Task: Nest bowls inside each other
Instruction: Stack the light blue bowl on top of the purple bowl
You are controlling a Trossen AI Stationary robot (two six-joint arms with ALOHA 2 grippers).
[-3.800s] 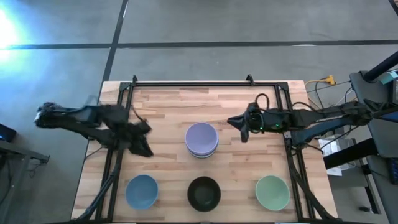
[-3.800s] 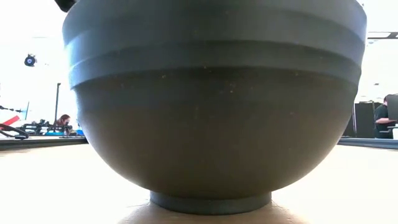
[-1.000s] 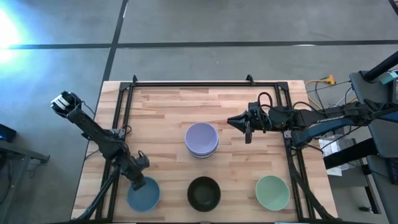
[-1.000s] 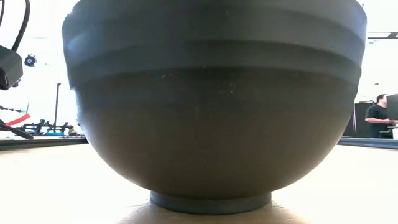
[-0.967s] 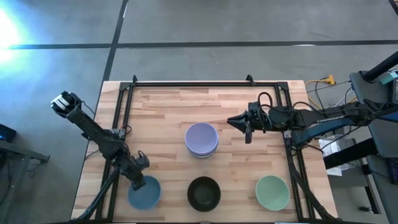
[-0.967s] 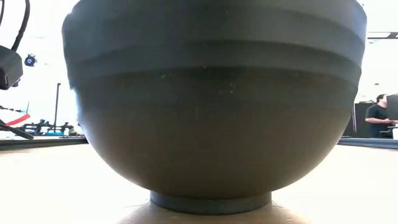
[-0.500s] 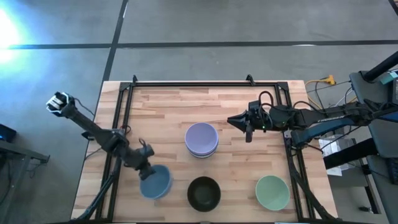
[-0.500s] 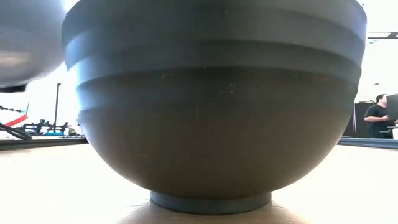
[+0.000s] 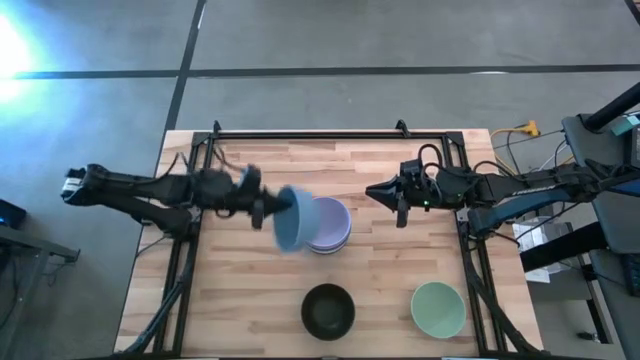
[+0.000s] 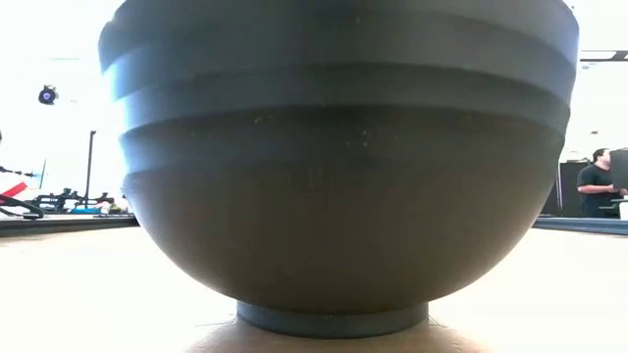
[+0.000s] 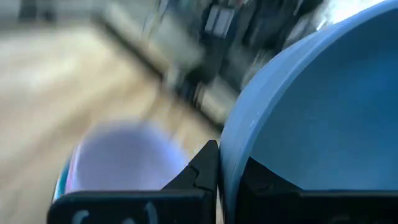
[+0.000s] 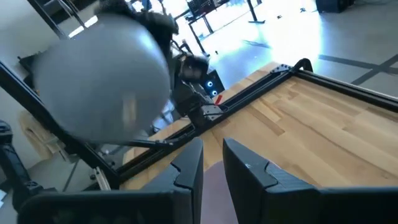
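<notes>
In the high view my left gripper (image 9: pixel 266 210) carries the blue bowl (image 9: pixel 290 218) just left of the stack topped by the lavender bowl (image 9: pixel 326 224) at the table's middle. The stack rests on the wood, and a pale rim shows under the lavender one. My right gripper (image 9: pixel 398 208) hangs right of the stack with its fingers almost together and nothing between them. The black bowl (image 9: pixel 328 310) and the pale green bowl (image 9: pixel 438 308) stand on their feet near the near edge. The black bowl (image 10: pixel 334 176) fills the low view. My left gripper (image 11: pixel 230 167) holds the blue bowl by its rim (image 11: pixel 231 146). The wall is pinched between the two fingers, one finger (image 11: pixel 204 169) on each side of it. The gripper comes level from the table's left. The bowl is lifted clear and tipped steeply on its side.
Bare wood lies at the near left corner and along the far edge. A black frame rail (image 9: pixel 330 134) runs along the far side, with rails down both sides. A person (image 10: pixel 595 182) stands in the room beyond the table.
My left gripper has moved from the near left corner with the blue bowl and swung toward the far right, up to the lavender stack. The bowl has left the table and turned from upright onto its side.
</notes>
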